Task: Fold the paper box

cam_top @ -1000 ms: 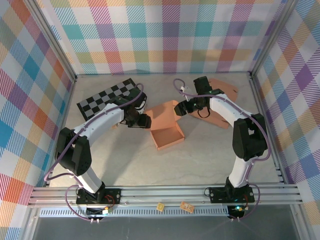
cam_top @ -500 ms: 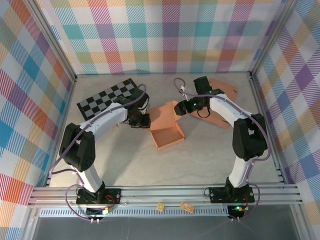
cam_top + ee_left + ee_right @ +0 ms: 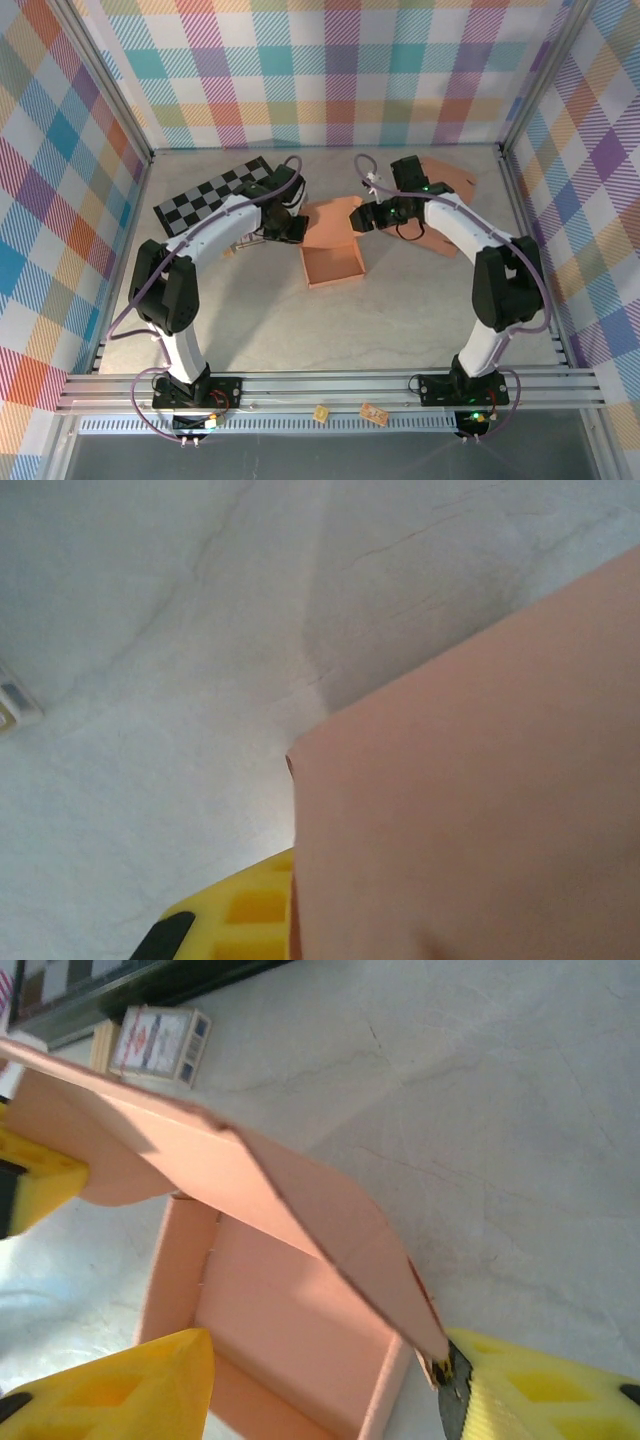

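Left gripper (image 3: 291,229): jaws closed flat on the left edge of the lid flap (image 3: 330,221) of the paper box (image 3: 333,268). In the left wrist view the salmon flap (image 3: 470,810) lies directly over one yellow finger (image 3: 235,915). In the right wrist view a left-arm finger (image 3: 35,1180) sits against the flap's far end.

Right gripper (image 3: 362,216): jaws part open, holding nothing. Its fingers straddle the flap's right corner. The corner touches the inner tip of one finger (image 3: 530,1390); the other finger (image 3: 130,1380) stands apart from the flap, just beside the tray's near wall.

Lid flap: raised and tilted, attached along the 12 o'clock wall of the tray, spanning between the two grippers. The left gripper is at its 9 o'clock end and the right gripper at its 3 o'clock end.

Paper box: tray open, upright, inside empty, resting on the table (image 3: 250,320) near the centre, a little toward 12 o'clock.

Surroundings:
- A checkerboard panel (image 3: 215,195) lies flat at 10 o'clock from the box, beside the left arm.
- A flat salmon cardboard sheet (image 3: 452,178) lies at 2 o'clock, partly under the right arm.
- A small printed packet (image 3: 160,1035) lies on the table near the panel's dark edge.
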